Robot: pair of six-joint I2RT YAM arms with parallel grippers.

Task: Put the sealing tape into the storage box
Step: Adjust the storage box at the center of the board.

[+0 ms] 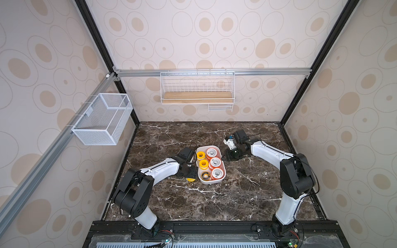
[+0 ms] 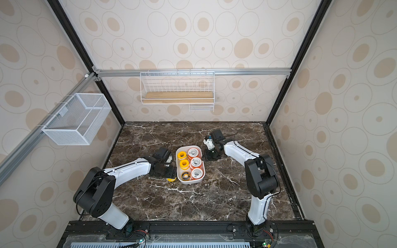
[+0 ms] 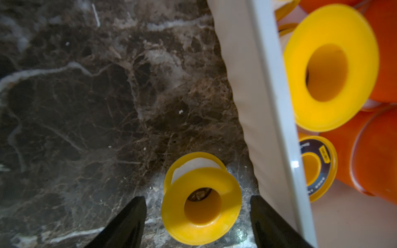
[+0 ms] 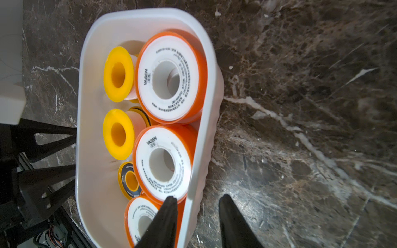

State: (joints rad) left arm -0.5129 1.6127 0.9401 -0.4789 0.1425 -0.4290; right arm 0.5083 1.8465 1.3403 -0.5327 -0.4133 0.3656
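Note:
The storage box (image 1: 211,182) (image 2: 191,182) is a shallow white tub mid-table. It holds several spools of sealing tape: white-faced orange ones (image 1: 214,162) (image 4: 167,77), plain yellow ones (image 1: 203,163) (image 4: 118,134), and a yellow one with a black ring (image 1: 205,175). One more yellow spool (image 3: 202,206) (image 1: 190,179) stands on the marble just outside the box's left wall (image 3: 257,85). My left gripper (image 3: 197,197) (image 1: 189,174) is open around it, with a gap on each side. My right gripper (image 4: 198,195) (image 1: 225,158) is open and straddles the box's right rim (image 4: 199,150), one finger inside and one outside.
A white mesh basket (image 1: 103,120) hangs on the left wall. A wire shelf with a wooden base (image 1: 197,90) hangs on the back wall. The dark marble tabletop (image 1: 214,204) stretches in front of the box. Enclosure walls stand on three sides.

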